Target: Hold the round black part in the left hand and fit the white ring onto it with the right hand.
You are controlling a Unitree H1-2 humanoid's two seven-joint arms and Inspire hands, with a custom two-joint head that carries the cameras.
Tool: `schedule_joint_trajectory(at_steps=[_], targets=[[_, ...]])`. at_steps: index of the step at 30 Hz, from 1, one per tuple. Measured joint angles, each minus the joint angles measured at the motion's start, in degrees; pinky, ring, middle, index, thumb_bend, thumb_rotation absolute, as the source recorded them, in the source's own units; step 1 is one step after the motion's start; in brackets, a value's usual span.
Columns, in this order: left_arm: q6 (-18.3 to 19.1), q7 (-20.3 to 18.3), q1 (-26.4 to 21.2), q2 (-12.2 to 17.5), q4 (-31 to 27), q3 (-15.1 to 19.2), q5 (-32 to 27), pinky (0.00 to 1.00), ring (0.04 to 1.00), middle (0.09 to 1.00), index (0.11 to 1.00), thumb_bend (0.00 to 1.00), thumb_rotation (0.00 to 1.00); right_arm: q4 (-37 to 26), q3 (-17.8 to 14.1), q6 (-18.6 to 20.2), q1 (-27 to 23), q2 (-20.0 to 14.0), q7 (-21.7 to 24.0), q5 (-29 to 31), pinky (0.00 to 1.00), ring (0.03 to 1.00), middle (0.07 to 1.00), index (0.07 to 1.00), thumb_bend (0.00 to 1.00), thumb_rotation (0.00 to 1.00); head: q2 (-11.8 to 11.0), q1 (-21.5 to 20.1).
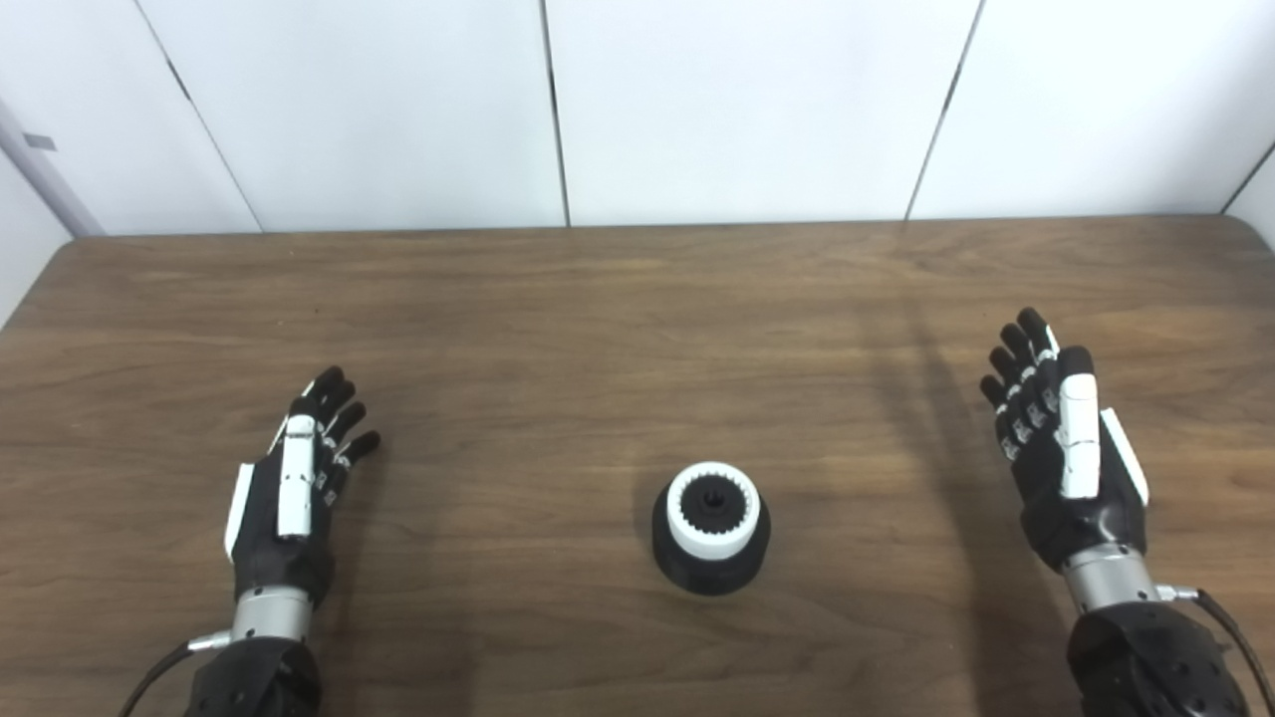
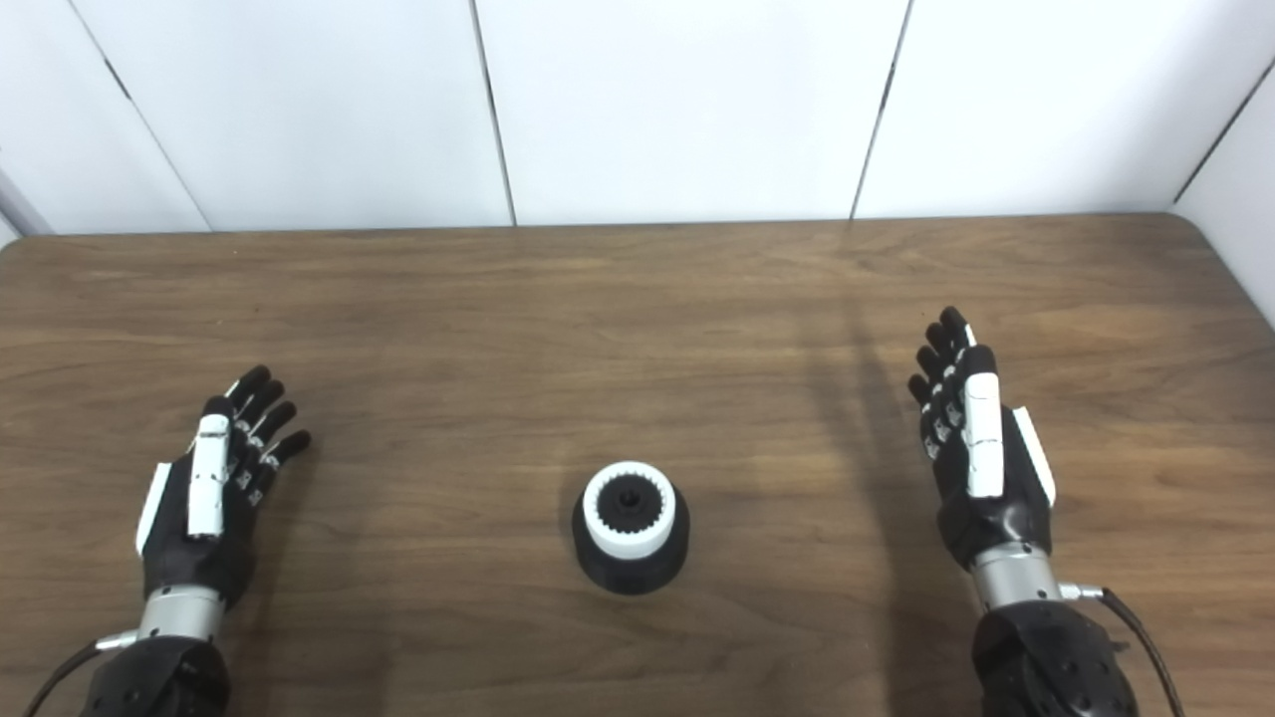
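Round black part (image 1: 710, 558) stands upright on my table (image 1: 598, 329), axis vertical, white ring (image 1: 712, 511) seated on top; left hand (image 1: 289, 488) and right hand (image 1: 1061, 448) both released, fingers spread.

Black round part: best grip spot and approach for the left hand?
Take the round black part by its lower side wall, below the white ring already seated on top. It stands upright on the table, so bring the open left hand in from its own side, fingers wrapping the wall. The right hand is open, clear.
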Motion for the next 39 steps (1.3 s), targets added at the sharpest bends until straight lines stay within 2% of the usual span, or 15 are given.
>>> schedule_joint_trajectory(at_steps=[8, 13, 20, 26, 39], targets=[[-0.8, -0.15, 0.07, -0.56, 0.01, 0.03, -0.1, 0.89, 0.893, 0.898, 0.893, 0.51, 0.87, 0.0, -0.15, 0.07, 0.01, -0.11, 0.04, 0.1, 1.0, 1.0, 1.0, 1.0, 0.55, 1.0, 0.18, 0.18], [-2.6, -0.02, 0.07, -1.27, 0.04, 0.04, 0.0, 0.88, 0.878, 0.882, 0.877, 0.54, 0.87, 0.0, -0.29, 0.11, 0.02, -0.31, 0.07, 0.35, 1.0, 1.0, 1.0, 1.0, 0.56, 1.0, 0.26, 0.35], [-3.15, 0.08, 0.08, -1.65, 0.05, 0.21, 0.04, 0.86, 0.863, 0.871, 0.862, 0.52, 0.85, 0.0, -0.43, 0.31, 0.05, -0.67, 0.07, 0.62, 1.0, 1.0, 1.0, 1.0, 0.56, 1.0, 0.44, 0.44], [-4.84, 0.08, 0.08, -2.1, 0.08, 0.3, 0.04, 0.88, 0.868, 0.872, 0.858, 0.5, 0.87, -0.01, -0.46, 0.72, 0.1, -0.88, 0.08, 0.95, 1.0, 1.0, 1.0, 1.0, 0.56, 1.0, 0.62, 0.62], [-4.85, 1.12, 0.08, -2.13, 0.08, 0.12, 0.32, 0.87, 0.867, 0.869, 0.856, 0.49, 0.86, -0.01, -0.54, 0.83, 0.17, -1.24, 0.06, 1.75, 1.0, 1.0, 1.0, 1.0, 0.55, 1.0, 0.62, 0.97]])
